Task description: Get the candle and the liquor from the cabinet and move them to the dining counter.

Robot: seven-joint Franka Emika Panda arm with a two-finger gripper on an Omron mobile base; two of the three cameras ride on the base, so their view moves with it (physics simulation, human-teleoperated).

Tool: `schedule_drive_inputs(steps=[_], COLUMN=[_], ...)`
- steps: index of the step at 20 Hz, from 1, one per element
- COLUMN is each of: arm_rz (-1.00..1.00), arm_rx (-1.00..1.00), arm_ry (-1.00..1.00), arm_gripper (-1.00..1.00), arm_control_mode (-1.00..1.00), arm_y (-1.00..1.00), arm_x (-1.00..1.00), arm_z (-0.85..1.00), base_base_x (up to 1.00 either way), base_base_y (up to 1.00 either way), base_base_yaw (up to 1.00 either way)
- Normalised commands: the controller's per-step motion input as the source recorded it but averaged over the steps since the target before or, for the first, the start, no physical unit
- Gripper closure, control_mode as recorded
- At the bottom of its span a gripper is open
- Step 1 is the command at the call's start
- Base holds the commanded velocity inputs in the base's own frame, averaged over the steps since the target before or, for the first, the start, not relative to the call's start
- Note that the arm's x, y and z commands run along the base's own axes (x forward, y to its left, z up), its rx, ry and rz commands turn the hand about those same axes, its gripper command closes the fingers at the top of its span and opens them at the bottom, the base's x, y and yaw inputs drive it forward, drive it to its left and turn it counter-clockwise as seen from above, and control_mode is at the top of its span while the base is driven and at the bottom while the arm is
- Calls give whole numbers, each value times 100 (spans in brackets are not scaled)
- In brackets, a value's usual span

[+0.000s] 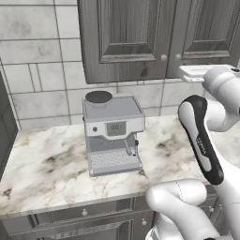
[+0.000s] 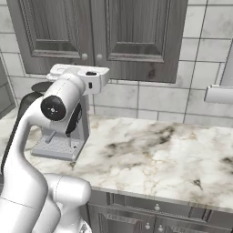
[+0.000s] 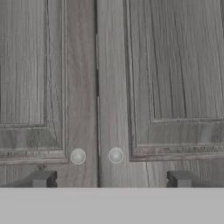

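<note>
At the left of the marble worktop point(image 1: 47, 168) stands a boxy silver espresso machine with a dark round top point(image 1: 112, 133), under the dark grey wood wall cabinet with raised-panel doors point(image 1: 140, 37). Both doors are shut, so the candle and the liquor are presumably behind them.

To the right of the machine the white arm is raised towards the seam where the doors meet. In the hand view the two-finger gripper point(image 3: 112, 179) faces that seam squarely, its dark finger tips point(image 3: 41, 178) spread wide apart with nothing between them. Just above them sit the two round metal knobs: the left door's knob point(image 3: 78, 156) and the right door's knob point(image 3: 116, 155), close together on either side of the gap. Both fall inside the span of the spread tips, slightly left of centre.

The main risk, as I judge it, is exactly that closeness. With the jaws this wide, a straight advance could bracket both knobs at once, and closing would pinch them together or slip off both. Shifting sideways to centre one knob should come first. A pull that is not along the door's swing could also drag the fingers off the small round knob. How near the tips are to the door face cannot be told.
</note>
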Motion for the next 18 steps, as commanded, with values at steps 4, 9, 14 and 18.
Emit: schedule_drive_inputs(steps=[4,9,14,18], arm_rz=[6,1,0,0], arm_rx=[0,0,0,0], arm_ry=[-9,-5,-4,-1], arm_gripper=[-100,-100,-100,-100], arm_control_mode=[-100,-100,-100,-100], arm_y=[4,0,0,0], arm_x=[26,24,24,31], arm_z=[0,0,0,0], base_base_x=[0,0,0,0], base_base_y=[0,0,0,0], base_base_yaw=[0,0,0,0])
